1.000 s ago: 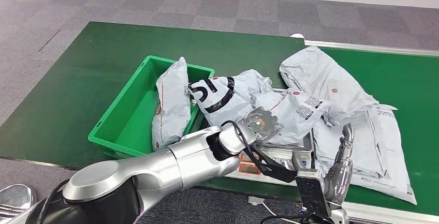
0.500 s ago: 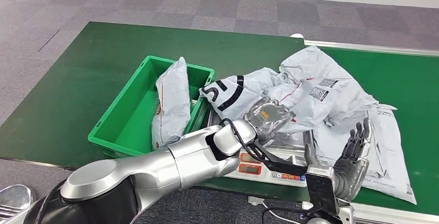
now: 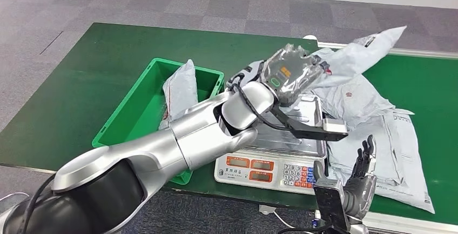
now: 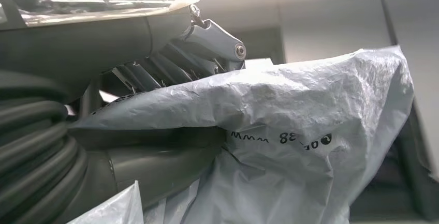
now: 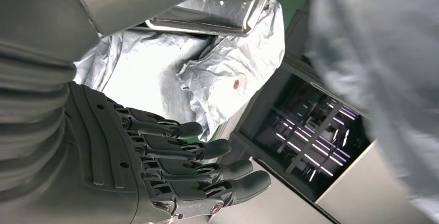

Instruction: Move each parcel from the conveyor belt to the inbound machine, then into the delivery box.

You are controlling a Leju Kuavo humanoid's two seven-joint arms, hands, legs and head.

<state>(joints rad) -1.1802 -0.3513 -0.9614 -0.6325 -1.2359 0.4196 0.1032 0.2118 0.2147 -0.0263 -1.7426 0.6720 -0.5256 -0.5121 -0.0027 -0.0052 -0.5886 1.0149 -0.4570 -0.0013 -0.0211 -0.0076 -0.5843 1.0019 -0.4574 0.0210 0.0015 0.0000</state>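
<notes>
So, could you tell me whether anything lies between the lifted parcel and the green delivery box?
Nothing visible blocks it. The left robot hand holds the grey parcel above the scale; the green box beside it is open-topped, with one parcel leaning inside.

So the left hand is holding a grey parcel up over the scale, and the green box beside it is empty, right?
Not quite. The left hand does hold a grey parcel above the scale, but the green box is not empty: the head view shows a parcel in it.
</notes>
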